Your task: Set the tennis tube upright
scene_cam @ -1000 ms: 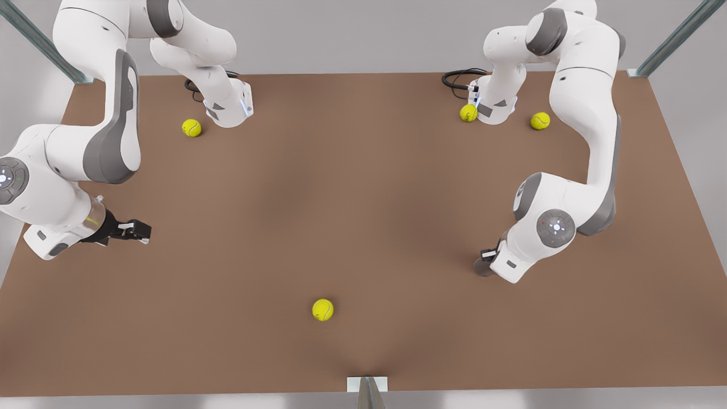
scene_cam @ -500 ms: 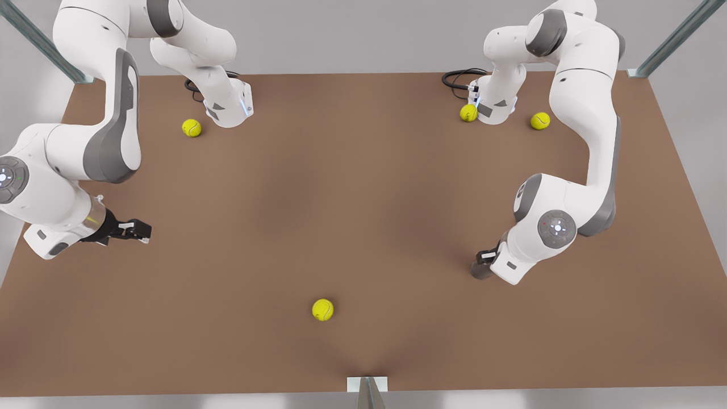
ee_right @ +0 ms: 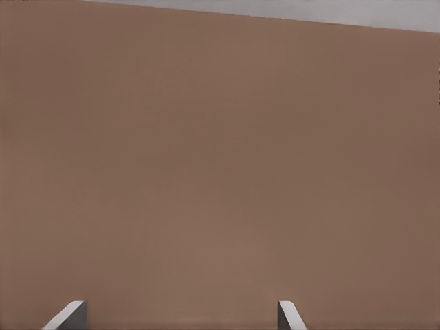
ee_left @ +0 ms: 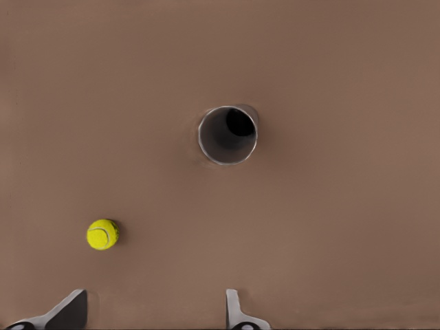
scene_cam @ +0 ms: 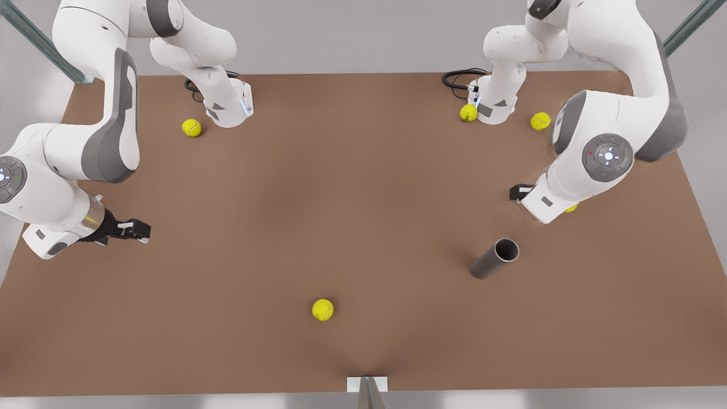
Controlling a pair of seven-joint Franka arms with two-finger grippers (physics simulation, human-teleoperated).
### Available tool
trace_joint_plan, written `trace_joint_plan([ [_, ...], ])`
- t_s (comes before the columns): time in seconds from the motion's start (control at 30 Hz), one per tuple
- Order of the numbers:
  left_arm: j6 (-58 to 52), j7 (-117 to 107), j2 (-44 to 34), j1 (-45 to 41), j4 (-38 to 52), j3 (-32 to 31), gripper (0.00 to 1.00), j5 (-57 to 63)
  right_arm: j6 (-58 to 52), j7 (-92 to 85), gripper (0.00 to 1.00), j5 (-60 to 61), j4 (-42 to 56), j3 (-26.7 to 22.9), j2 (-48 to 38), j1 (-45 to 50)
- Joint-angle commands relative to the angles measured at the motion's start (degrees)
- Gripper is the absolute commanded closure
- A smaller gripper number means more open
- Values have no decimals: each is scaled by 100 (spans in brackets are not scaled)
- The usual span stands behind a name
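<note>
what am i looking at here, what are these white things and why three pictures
The white things are two robot arms bolted to a brown table, drawn by a simulator. The wide picture comes from a camera looking down on the whole table. The other two come from cameras on each arm's wrist, looking past its two fingers.

The left gripper, at the front view's right, is open and hangs above the tennis tube, a dark-grey cylinder that appears to stand upright, mouth up. The right gripper waits, open, at the front view's left. Five yellow-green tennis balls lie scattered about. Nothing is held.
</note>
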Motion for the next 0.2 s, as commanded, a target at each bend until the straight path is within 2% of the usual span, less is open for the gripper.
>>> trace_joint_plan([
  [0.0, 306, 40, -258, 21, -346, -62, 0, -1018, 0, 4, 0, 0, 0, 0, 0, -2],
  [0.03, 1519, 49, -1208, 31, -1770, -177, 0, -939, -35, -5, 0, 0, 0, 0, 0, -11],
  [0.17, 1547, 31, -1244, -31, -1860, -229, 0, -711, -35, -5, 0, 0, 0, -9, 8, -11],
])
